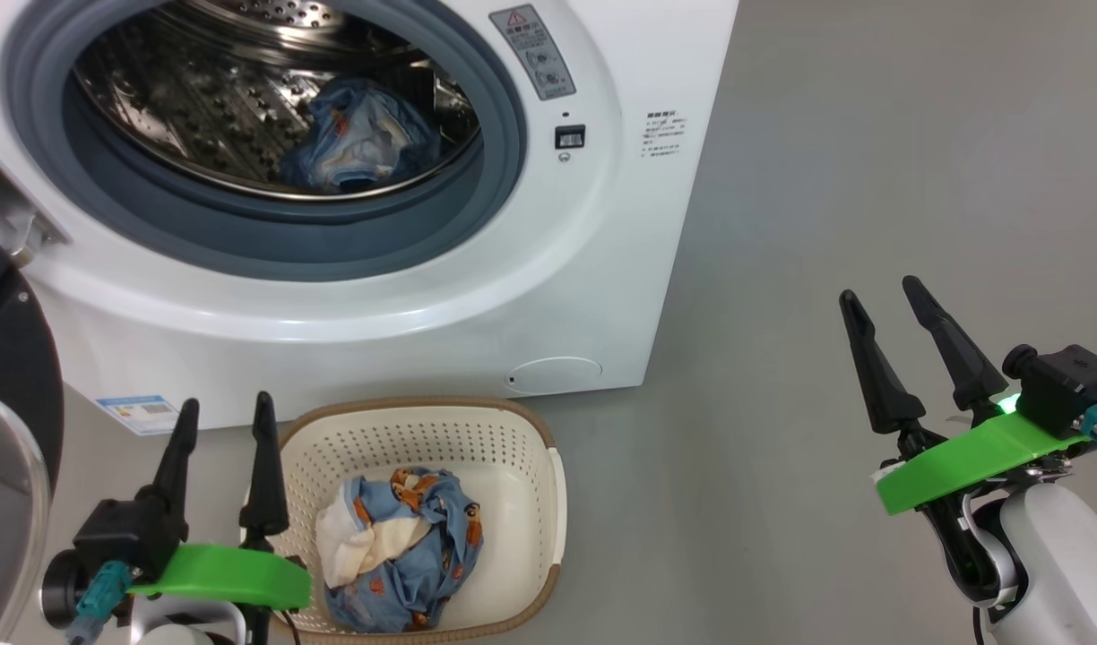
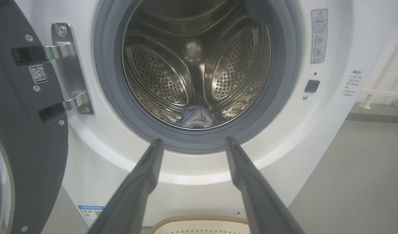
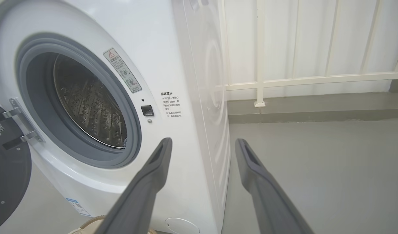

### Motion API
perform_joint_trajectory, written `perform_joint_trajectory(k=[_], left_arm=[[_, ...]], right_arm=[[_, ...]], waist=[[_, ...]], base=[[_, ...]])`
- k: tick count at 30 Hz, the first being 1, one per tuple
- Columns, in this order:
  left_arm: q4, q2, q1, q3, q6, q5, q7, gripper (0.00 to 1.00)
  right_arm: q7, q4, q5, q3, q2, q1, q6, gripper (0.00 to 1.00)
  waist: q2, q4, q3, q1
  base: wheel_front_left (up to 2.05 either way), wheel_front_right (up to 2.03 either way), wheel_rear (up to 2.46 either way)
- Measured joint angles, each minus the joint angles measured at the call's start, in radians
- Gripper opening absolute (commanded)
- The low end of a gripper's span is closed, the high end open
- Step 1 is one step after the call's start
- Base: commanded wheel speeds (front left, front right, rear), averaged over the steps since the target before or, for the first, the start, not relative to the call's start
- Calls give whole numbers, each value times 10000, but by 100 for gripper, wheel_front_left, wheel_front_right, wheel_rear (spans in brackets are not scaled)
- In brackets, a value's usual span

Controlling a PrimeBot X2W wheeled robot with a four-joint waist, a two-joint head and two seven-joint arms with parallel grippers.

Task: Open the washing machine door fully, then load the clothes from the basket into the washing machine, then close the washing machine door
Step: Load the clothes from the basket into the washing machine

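The white washing machine [image 1: 557, 269] stands with its black door [image 1: 6, 358] swung wide to the left; the door [image 2: 26, 136] also fills the left edge of the left wrist view. One light blue garment [image 1: 360, 139] lies in the steel drum [image 2: 195, 61]. More clothes [image 1: 405, 546], blue with a cream-white piece, sit in the cream basket [image 1: 531, 439] on the floor before the machine. My left gripper [image 1: 226, 414] is open and empty beside the basket's left rim. My right gripper [image 1: 882, 294] is open and empty over bare floor to the machine's right.
Grey floor [image 1: 871, 179] spreads to the right of the machine. In the right wrist view a white railing [image 3: 299, 78] runs along the wall behind the machine's side.
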Motion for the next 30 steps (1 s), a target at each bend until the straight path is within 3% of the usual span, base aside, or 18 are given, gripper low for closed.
perform_joint_trajectory(k=[19, 30], left_arm=[[1484, -8, -1107, -393, -167, -138, 104, 100], [3643, 25, -2021, -761, -368, -370, 633, 100]], right_arm=[[0, -159, 0, -130, 94, -430, 0, 100], [-2, -355, 0, -150, 171, -861, 0, 100]], waist=[[0, -229, 1351, 1], [0, -367, 2323, 2]], base=[[0, 0, 0], [0, 0, 0]])
